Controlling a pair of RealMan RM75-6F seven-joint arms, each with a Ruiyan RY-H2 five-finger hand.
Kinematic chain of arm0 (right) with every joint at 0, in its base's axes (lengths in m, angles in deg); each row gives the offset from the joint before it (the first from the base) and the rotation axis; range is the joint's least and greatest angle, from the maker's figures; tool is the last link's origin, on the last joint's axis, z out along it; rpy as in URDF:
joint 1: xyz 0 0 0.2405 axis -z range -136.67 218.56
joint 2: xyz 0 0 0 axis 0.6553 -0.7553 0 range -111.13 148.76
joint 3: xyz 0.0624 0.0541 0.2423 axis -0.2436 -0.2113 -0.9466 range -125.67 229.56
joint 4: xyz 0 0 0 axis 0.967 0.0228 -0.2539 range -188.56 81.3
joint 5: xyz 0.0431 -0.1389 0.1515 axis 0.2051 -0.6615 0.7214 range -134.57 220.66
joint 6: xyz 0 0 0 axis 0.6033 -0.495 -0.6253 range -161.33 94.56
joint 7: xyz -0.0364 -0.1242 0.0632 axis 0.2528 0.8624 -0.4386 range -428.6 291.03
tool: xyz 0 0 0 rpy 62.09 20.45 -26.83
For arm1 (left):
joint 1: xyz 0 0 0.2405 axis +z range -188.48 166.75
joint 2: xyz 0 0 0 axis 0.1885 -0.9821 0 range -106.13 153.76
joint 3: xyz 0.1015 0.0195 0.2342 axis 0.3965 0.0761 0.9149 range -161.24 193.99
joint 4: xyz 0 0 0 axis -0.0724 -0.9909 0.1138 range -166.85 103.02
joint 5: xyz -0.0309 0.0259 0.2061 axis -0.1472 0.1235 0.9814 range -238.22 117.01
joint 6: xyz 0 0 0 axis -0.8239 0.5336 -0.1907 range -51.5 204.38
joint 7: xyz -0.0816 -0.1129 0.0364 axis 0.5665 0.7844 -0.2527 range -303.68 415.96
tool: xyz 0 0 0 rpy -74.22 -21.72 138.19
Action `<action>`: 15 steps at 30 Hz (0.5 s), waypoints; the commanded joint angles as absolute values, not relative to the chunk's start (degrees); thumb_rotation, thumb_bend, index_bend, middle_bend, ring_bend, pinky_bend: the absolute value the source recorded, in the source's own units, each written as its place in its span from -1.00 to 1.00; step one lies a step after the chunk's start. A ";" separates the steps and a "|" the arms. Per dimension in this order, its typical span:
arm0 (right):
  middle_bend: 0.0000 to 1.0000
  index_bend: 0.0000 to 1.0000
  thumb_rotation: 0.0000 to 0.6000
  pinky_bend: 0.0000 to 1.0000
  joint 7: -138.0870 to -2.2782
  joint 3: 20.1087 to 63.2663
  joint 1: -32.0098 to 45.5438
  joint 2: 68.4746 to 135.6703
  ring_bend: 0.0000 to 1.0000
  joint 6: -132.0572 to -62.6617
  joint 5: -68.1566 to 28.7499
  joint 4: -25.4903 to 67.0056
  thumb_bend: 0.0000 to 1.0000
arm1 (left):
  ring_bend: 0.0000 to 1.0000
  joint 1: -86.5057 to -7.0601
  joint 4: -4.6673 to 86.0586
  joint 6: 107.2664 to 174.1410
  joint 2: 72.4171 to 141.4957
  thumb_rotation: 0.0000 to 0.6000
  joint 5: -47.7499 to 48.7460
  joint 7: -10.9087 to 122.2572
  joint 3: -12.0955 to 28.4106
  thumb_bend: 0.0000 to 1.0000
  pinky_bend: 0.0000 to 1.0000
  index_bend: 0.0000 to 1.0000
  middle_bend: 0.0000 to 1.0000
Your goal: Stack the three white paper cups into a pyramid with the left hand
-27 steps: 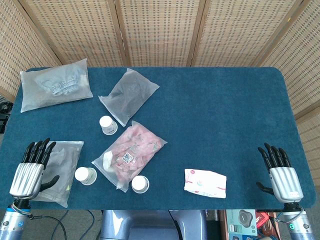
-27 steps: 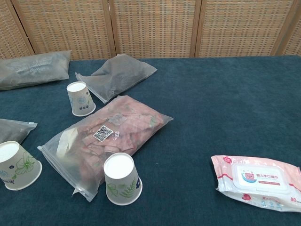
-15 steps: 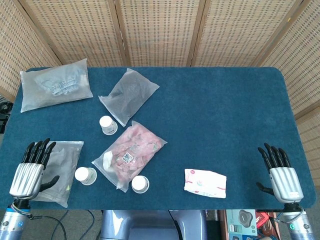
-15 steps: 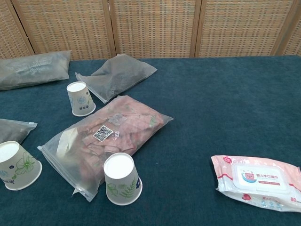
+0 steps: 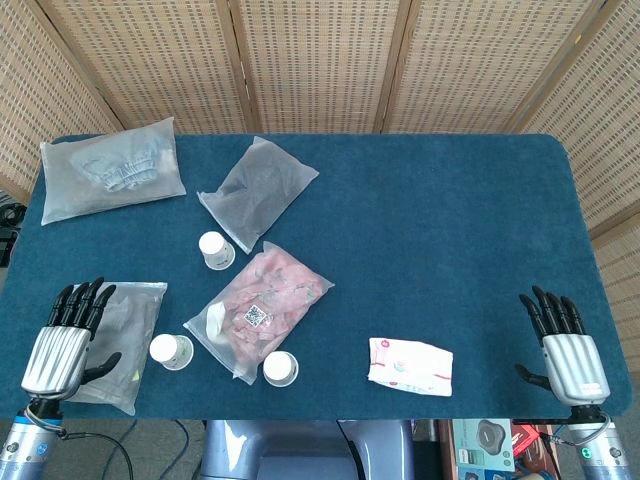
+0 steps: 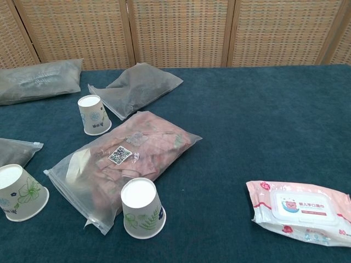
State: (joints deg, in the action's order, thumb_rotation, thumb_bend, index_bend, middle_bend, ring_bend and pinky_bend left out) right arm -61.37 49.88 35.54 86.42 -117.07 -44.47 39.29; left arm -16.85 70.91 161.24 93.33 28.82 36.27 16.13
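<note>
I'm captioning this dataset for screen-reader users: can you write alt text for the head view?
Three upside-down white paper cups stand apart on a blue table, unstacked, around a pink bag. Both open robot hands, left and right, rest at the near corners, holding nothing. Three grey bags and a wipes pack also lie on the table.

You have little legible marking on this table. The pink-contents bag (image 6: 123, 164) carries a white sticker with a QR code (image 6: 119, 154); any print beside it is too small to read. The wipes pack (image 6: 299, 211) bears Chinese characters on its lid label, not legible, with "80" at its lower right corner. The three paper cups show floral prints, and at least two also carry small printed characters.
</note>
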 commanded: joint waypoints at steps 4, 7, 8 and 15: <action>-1.00 -1.00 1.00 -1.00 -61.64 49.97 35.58 86.31 -1.00 -116.89 -44.44 39.30 -0.75 | -1.00 -17.70 71.21 160.41 92.77 1.00 29.14 37.36 15.71 -0.56 -1.00 -1.00 -1.00; -1.00 -1.00 1.00 -1.00 -61.44 49.99 35.49 86.45 -1.00 -116.62 -44.35 39.29 -0.75 | -1.00 -19.11 71.56 158.88 91.71 1.00 29.55 36.52 15.14 -0.56 -1.00 -1.00 -1.00; -1.00 -1.00 1.00 -1.00 -61.38 49.98 35.47 86.48 -1.00 -116.59 -44.35 39.30 -0.75 | -1.00 -19.52 71.71 158.42 91.45 1.00 29.75 36.33 15.03 -0.56 -1.00 -1.00 -1.00; -1.00 -1.00 1.00 -1.00 -61.22 49.78 35.46 86.65 -1.00 -116.48 -43.90 39.14 -0.75 | -1.00 -25.76 73.86 150.40 88.67 1.00 33.16 35.88 14.59 -0.56 -1.00 -1.00 -1.00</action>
State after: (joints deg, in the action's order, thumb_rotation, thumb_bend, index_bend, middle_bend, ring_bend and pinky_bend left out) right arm -61.18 49.81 35.44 86.65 -116.51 -44.00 39.19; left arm -24.03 73.15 152.40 89.46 32.14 35.84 14.77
